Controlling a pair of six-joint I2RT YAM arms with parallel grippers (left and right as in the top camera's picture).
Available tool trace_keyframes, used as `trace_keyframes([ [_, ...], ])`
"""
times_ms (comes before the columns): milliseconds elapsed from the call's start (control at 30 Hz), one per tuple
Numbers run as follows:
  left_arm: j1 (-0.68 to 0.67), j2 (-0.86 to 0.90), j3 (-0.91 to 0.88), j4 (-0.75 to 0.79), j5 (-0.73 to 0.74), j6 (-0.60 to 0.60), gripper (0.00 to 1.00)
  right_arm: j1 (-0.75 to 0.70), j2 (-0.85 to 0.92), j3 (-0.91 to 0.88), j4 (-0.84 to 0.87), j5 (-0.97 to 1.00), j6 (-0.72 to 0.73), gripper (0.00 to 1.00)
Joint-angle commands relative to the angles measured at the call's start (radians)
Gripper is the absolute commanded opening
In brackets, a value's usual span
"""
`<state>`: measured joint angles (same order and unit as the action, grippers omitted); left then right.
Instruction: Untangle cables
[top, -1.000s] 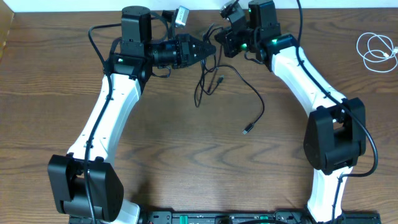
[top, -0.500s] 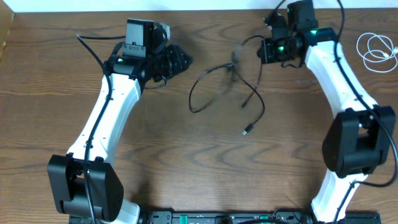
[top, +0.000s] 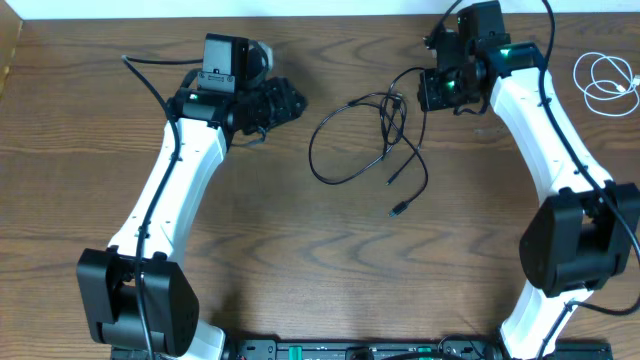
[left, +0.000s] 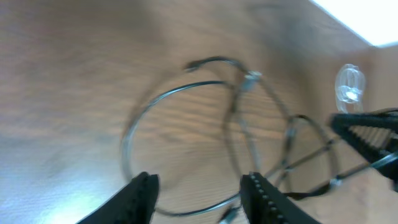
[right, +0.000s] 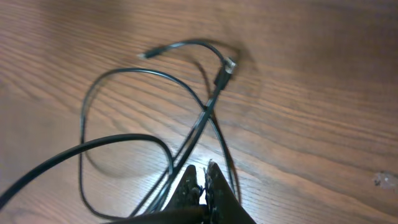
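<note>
The black cable (top: 335, 181) lies in a wide loop mid-table, one plug end (top: 399, 209) toward the front. One strand rises to my right gripper (top: 427, 97), which is shut on it. In the right wrist view the cable (right: 143, 70) crosses itself just ahead of the pinched fingertips of the gripper (right: 202, 169). My left gripper (top: 298, 100) hovers to the left of the loop, open and holding nothing. In its wrist view the loop (left: 180, 90) lies on the wood beyond the spread gripper (left: 202, 194). The white cable (top: 603, 78) is coiled at the far right.
Thick black arm wires run along both arms. The white back edge (top: 330, 8) borders the table behind the grippers. The white coil (left: 348, 87) shows blurred at the upper right in the left wrist view.
The two grippers were together at the cable. The left one has opened, let go and drawn back left. The right arm swung right with the cable, spreading it into a wider loop.
</note>
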<state>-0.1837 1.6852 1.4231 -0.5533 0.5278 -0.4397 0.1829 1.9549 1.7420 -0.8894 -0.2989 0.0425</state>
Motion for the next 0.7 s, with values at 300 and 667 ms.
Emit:
trace_keyframes([
  [300, -0.181, 0.048, 0.019, 0.168, 0.130, 0.035, 0.50, 0.007, -0.063, 0.005, -0.001, -0.008, -0.014, 0.01],
  [667, -0.253, 0.186, 0.019, 0.250, 0.138, -0.003, 0.38, 0.007, -0.063, 0.005, -0.001, -0.007, -0.014, 0.01],
])
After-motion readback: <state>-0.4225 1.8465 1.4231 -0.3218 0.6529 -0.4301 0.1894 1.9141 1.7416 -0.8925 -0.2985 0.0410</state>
